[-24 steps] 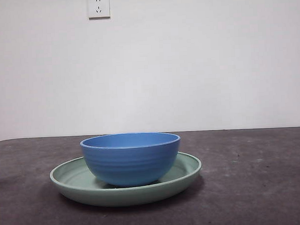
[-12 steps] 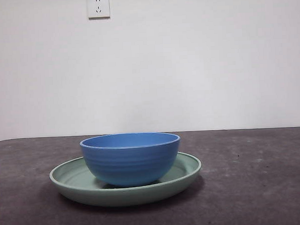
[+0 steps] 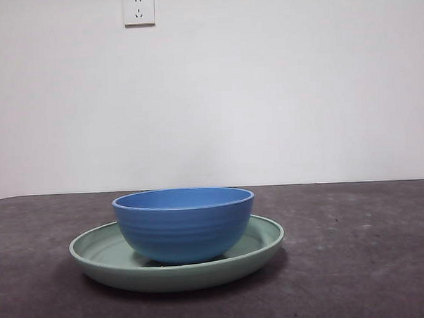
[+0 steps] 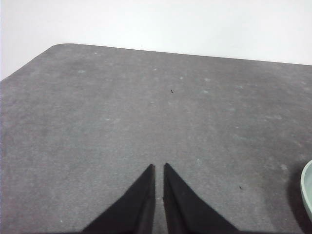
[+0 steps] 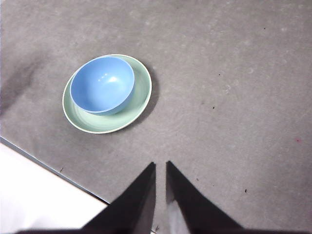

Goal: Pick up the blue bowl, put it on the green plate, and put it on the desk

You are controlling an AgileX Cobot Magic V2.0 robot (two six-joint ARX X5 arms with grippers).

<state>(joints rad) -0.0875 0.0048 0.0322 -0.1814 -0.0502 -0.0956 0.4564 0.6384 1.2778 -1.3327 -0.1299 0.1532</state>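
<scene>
Front view: blue bowl (image 3: 184,225) seated inside the green plate (image 3: 262,248), off-centre toward one rim, both resting on the worktop (image 3: 371,265), so the stacking step looks complete. Right tool (image 5: 160,165), narrowed almost to touching and empty, hangs well apart from the plate; left tool (image 4: 159,167), likewise nearly closed, waits well away from the plate's edge.

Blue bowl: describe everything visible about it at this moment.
The blue bowl is round, medium blue and matte, with faint horizontal ridges on its outer wall and a thin lighter rim. It looks like plastic. It stands upright and empty inside the green plate, resting on the plate's floor, set off-centre in the right wrist view. It is narrower and taller than the plate. No gripper touches it.
</scene>
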